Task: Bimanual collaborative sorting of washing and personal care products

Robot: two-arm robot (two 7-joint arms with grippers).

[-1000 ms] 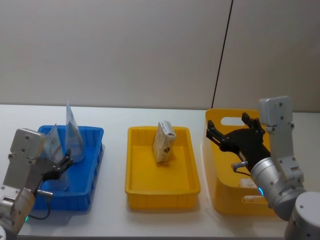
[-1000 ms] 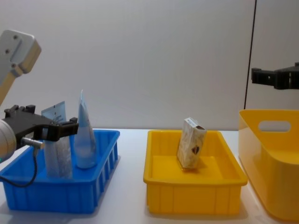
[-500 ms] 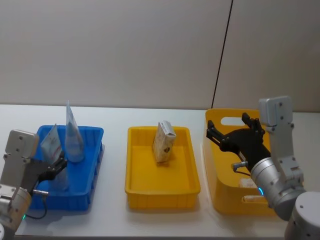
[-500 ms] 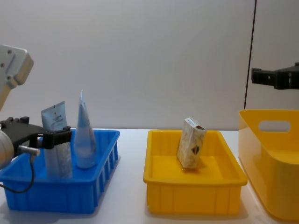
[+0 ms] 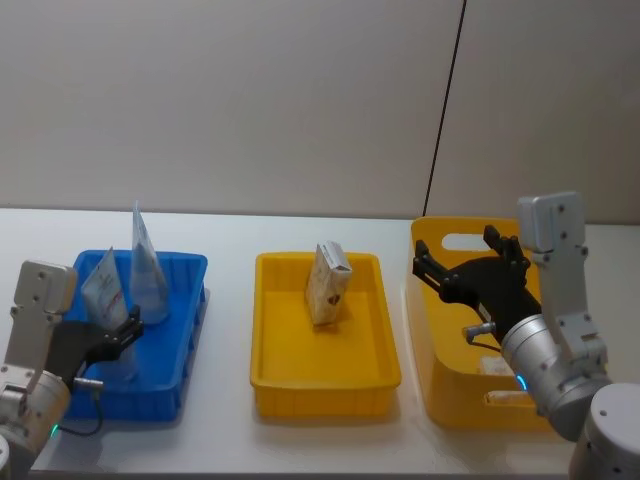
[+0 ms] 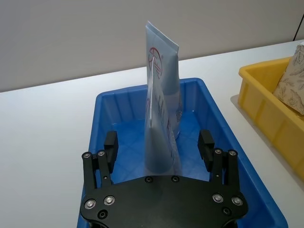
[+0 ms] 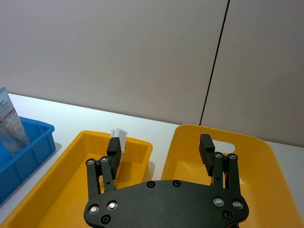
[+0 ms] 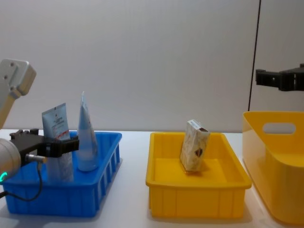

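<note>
Your left pincer [image 6: 158, 145] stands wide open with nothing in it, low over the blue tray [image 6: 102, 114] at the left of the white surface [image 5: 225, 350]. The tall light-blue tube [image 5: 148, 272] stands upright in that tray just ahead of the jaws, with a shorter tube [image 5: 104, 288] beside it. Expect the tall tube to be light, soft-walled and slick. It will probably dent or tip if you pinch it near the flat crimp, so take it low on the rounder body and close gently. The beige marbled carton [image 5: 328, 283] leans on end in the middle yellow tray [image 5: 325, 385]. It looks light and stiff, best gripped across its broad faces. Your right pincer [image 7: 160, 144] hovers spread and empty over the deep yellow bin [image 5: 455, 400]. In the left wrist view the two tubes overlap, but you can tell which is nearer the jaws. The tray wall hides the nearer tube's base in the chest view, and the right arm masks most of the bin's floor.
</note>
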